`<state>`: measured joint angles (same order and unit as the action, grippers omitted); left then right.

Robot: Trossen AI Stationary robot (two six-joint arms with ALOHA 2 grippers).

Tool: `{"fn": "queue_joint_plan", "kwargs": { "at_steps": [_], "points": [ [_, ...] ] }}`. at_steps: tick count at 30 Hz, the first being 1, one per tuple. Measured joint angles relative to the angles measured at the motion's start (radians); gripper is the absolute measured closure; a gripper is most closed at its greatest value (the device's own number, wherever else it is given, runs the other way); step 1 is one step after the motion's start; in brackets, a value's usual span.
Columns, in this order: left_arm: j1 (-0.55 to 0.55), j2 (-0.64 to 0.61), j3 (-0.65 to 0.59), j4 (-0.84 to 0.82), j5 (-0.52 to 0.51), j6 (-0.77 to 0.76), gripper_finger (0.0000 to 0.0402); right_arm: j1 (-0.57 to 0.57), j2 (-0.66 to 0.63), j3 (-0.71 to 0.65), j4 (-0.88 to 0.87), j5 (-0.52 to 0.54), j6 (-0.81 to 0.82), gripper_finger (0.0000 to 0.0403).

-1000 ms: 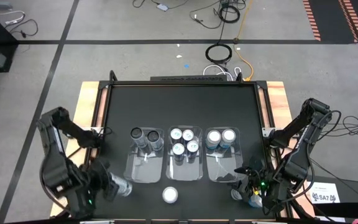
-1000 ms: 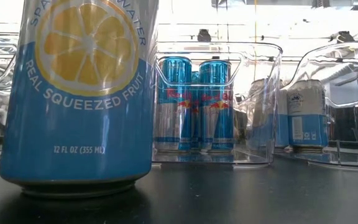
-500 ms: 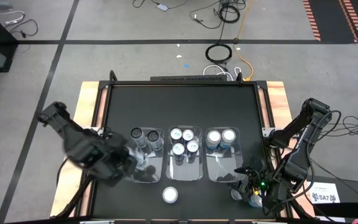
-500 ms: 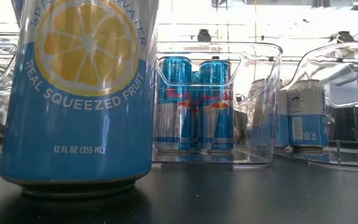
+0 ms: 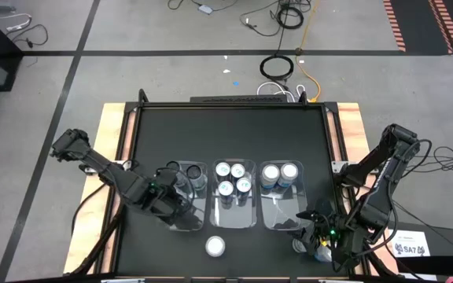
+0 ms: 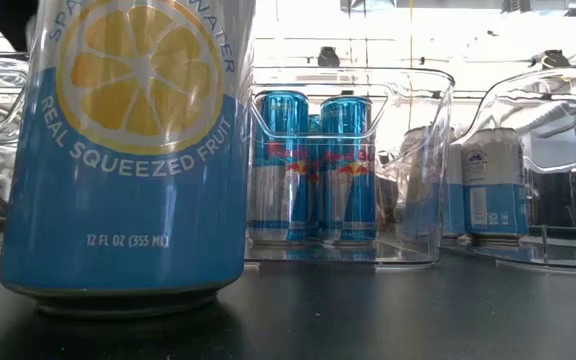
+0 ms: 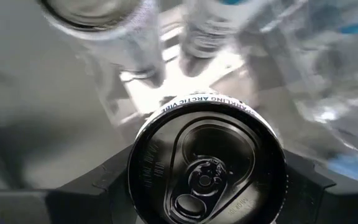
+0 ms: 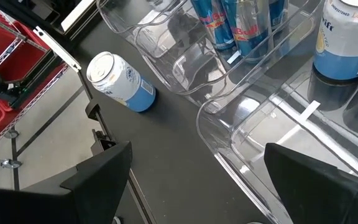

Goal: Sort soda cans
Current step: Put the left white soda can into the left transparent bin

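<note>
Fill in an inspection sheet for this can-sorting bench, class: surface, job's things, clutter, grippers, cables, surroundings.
Surface: black table, far half bare.
Job's things: three clear bins in a row; two dark cans in the left one, four slim blue cans in the middle, two white-topped cans in the right; one lemon can and at least one more can loose in front.
Clutter: nothing seen.
Grippers: left gripper over the left bin, shut on a dark-topped can; right gripper at the near right corner, open.
Cables: coils on the floor beyond the table.
Surroundings: red wire rack beside the table.
</note>
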<state>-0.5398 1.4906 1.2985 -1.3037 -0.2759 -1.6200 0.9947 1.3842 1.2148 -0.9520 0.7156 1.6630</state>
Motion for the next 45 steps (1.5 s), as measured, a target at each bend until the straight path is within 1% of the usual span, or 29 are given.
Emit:
{"fn": "queue_joint_plan", "kwargs": {
  "at_steps": [2, 9, 14, 18, 26, 33, 45],
  "points": [
    [0.026, 0.000, -0.018, -0.009, 0.020, 0.003, 0.0130, 0.000, 0.000, 0.000, 0.000, 0.000, 0.001, 0.0044],
    [0.097, 0.000, -0.024, -0.001, 0.022, 0.056, 0.0130, 0.000, 0.000, 0.000, 0.002, 0.000, 0.008, 0.0044],
    [0.136, 0.006, -0.049, 0.007, 0.052, 0.060, 0.0130, 0.000, 0.000, 0.000, 0.002, 0.000, 0.019, 0.0044],
    [0.141, 0.006, -0.069, 0.016, 0.068, 0.058, 0.0127, 0.000, 0.000, 0.000, 0.002, 0.000, 0.018, 0.0044],
    [0.141, 0.006, -0.071, 0.013, 0.058, 0.055, 0.0102, 0.000, 0.000, 0.000, -0.002, -0.001, 0.003, 0.0044],
    [0.141, 0.006, -0.071, 0.013, 0.028, 0.029, 0.0099, 0.000, 0.000, 0.000, -0.002, -0.001, 0.000, 0.0044],
    [0.141, 0.006, -0.070, 0.009, 0.030, 0.002, 0.0098, 0.000, 0.000, 0.000, 0.005, -0.001, 0.000, 0.0044]
  ]
}}
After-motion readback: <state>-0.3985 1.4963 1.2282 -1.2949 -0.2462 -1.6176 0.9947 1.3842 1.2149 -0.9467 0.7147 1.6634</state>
